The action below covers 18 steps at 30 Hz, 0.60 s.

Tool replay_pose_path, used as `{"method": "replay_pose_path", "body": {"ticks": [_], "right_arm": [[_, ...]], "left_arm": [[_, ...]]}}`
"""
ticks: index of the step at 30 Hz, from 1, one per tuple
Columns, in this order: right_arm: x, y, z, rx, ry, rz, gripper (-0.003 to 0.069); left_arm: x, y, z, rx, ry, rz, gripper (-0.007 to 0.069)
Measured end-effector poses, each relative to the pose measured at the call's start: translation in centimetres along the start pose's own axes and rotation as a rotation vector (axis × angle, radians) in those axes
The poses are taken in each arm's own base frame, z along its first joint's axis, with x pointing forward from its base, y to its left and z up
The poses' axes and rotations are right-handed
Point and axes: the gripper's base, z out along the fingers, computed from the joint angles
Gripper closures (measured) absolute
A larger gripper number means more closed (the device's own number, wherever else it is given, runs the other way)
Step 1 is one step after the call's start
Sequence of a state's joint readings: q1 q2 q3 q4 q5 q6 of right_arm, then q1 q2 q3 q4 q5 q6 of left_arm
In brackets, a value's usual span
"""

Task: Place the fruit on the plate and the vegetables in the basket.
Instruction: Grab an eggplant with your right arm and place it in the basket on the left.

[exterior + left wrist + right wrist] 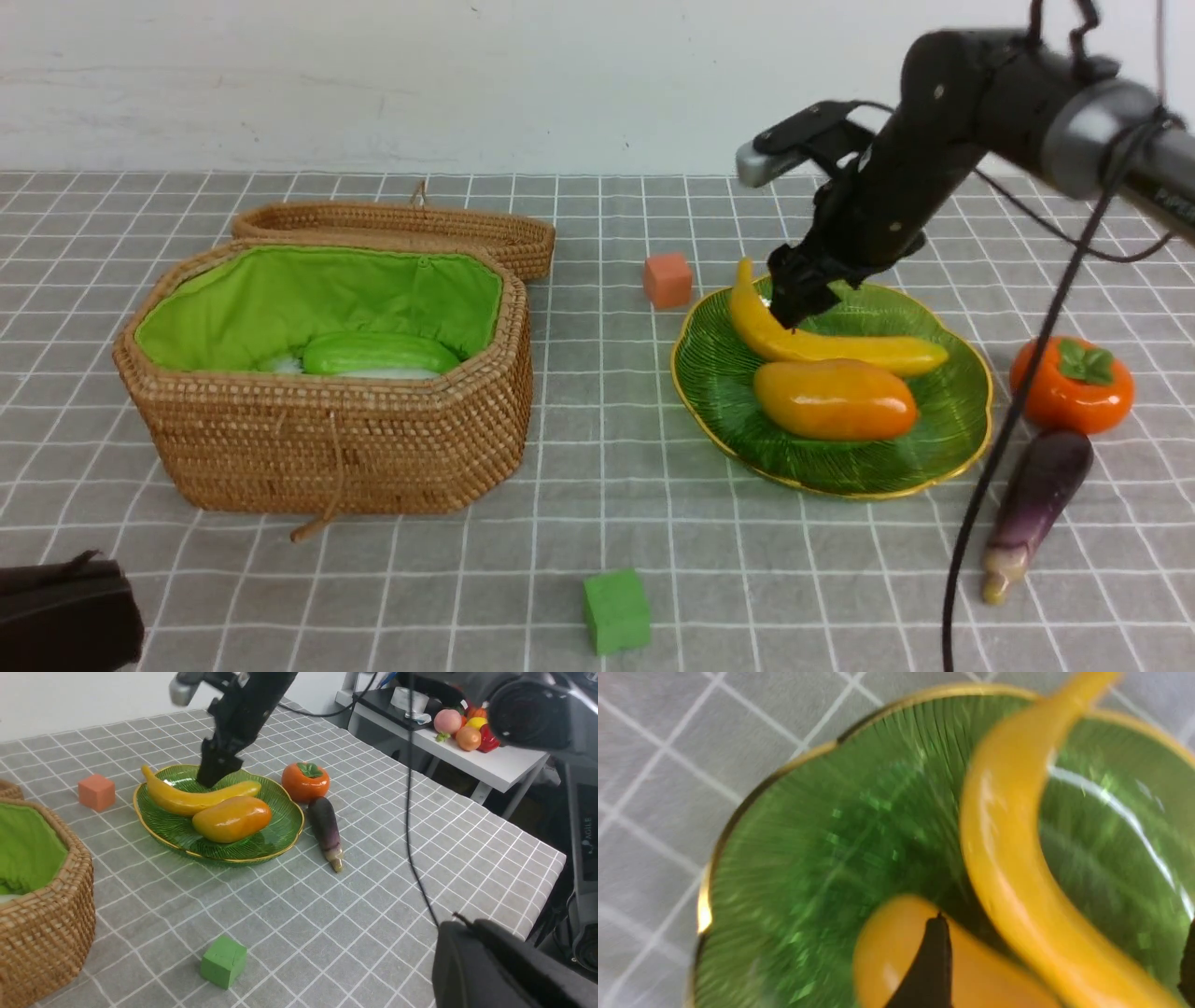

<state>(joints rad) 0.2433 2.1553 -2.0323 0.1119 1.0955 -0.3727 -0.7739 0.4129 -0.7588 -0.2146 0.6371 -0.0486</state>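
Left claw [70, 611]: parked at the near left corner of the bench [597, 523], at 7 o'clock from the basket [327, 439]. Jaws closed, nothing in them.

Basket: open, lid [392, 224] laid back at its 12 o'clock side. The cucumber [378, 353] lies on the green lining. A white item beside it, judged to be the radish [387, 374], is mostly hidden.

Orange cube [667, 280] and green cube [616, 611]: loose on the bench between basket and plate. Neither belongs to the task.

Plate [728, 392]: carries the banana [822, 345] at its 12 o'clock side and the mango [834, 399] just beside it toward 6 o'clock.

Right claw [794, 313]: low over the banana's curved end. In the right wrist view the fingertips [931, 961] stand wide apart with the banana lying free between them. It grips nothing.

Persimmon [1072, 387]: upright on the bench just off the plate's 3 o'clock rim, roughly 4 o'clock from the right claw.

Eggplant [1041, 499]: on the bench just nearer than the persimmon, long axis running 1 o'clock to 7 o'clock, stem end nearest the robot.

Assessment: one fruit and one vegetable are outstanding, both right of the plate. The right arm is clearly the nearer, while the left is well apart on the far side of the basket. A persimmon pick calls for a lift clear of the banana, then travel toward 4 o'clock. An eggplant pick would need the claw turned across that slanted axis.
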Motion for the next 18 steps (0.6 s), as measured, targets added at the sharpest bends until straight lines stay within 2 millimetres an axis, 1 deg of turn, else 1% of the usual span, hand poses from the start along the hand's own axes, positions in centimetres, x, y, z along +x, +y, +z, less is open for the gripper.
{"method": "replay_pose_path", "body": {"ticks": [1, 2, 3, 4, 5, 6, 7, 8, 9, 10, 11, 12, 13, 14, 15, 17, 18], "right_arm": [[0.4, 0.1, -1.9, 0.008, 0.032, 0.059, -0.0001], [0.3, 0.0, -2.2, 0.012, 0.028, 0.057, 0.0003], [0.6, 0.0, -4.1, 0.039, 0.045, 0.125, 0.005], [0.8, -0.1, -5.3, 0.055, 0.04, 0.163, 0.0088], [0.8, 0.0, -5.5, 0.056, 0.038, 0.17, 0.0088], [1.3, -0.2, -6.5, 0.069, 0.034, 0.218, 0.0149], [1.9, -0.4, -7.6, 0.078, 0.027, 0.267, 0.0196], [3.0, -0.6, -8.1, 0.083, 0.046, 0.324, 0.026], [3.1, -0.6, -8.5, 0.086, 0.039, 0.334, 0.0268], [4.9, -1.0, -8.7, 0.09, 0.079, 0.414, 0.0319], [7.0, -1.5, -9.0, 0.099, 0.12, 0.501, 0.0354], [7.4, -1.8, -9.0, 0.103, 0.127, 0.527, 0.0358], [9.1, -2.1, -8.5, 0.108, 0.175, 0.582, 0.037], [11.5, -3.0, -8.1, 0.119, 0.225, 0.699, 0.0372], [13.0, -3.4, -7.4, 0.122, 0.252, 0.772, 0.0366], [15.1, -3.9, -5.9, 0.111, 0.281, 0.88, 0.0343], [15.6, -4.1, -5.5, 0.11, 0.285, 0.9, 0.0336]], "left_arm": [[0.0, 0.1, 0.0, -0.006, 0.0, 0.008, 0.0638], [0.0, 0.1, 0.0, -0.007, 0.0, 0.009, 0.0638], [0.0, 0.1, 0.0, -0.015, -0.001, 0.02, 0.0638], [0.0, 0.2, 0.0, -0.018, -0.001, 0.024, 0.0638], [0.0, 0.2, 0.0, -0.018, -0.001, 0.024, 0.0638], [0.0, 0.2, 0.0, -0.023, -0.001, 0.031, 0.0638], [0.0, 0.2, 0.0, -0.024, -0.001, 0.033, 0.0638], [0.0, 0.2, 0.0, -0.026, -0.001, 0.035, 0.0638], [0.0, 0.2, 0.0, -0.026, -0.001, 0.035, 0.0638], [0.0, 0.2, 0.0, -0.026, 0.0, 0.036, 0.0637], [0.0, 0.2, 0.0, -0.027, 0.0, 0.036, 0.0637], [0.0, 0.2, 0.0, -0.027, 0.0, 0.037, 0.0637], [0.0, 0.2, 0.0, -0.027, 0.0, 0.039, 0.0637], [0.0, 0.3, 0.0, -0.029, 0.003, 0.054, 0.0637], [0.0, 0.3, 0.0, -0.029, 0.005, 0.062, 0.0637], [0.0, 0.3, 0.0, -0.029, 0.006, 0.076, 0.0636], [0.0, 0.3, 0.0, -0.029, 0.006, 0.079, 0.0636]]}}
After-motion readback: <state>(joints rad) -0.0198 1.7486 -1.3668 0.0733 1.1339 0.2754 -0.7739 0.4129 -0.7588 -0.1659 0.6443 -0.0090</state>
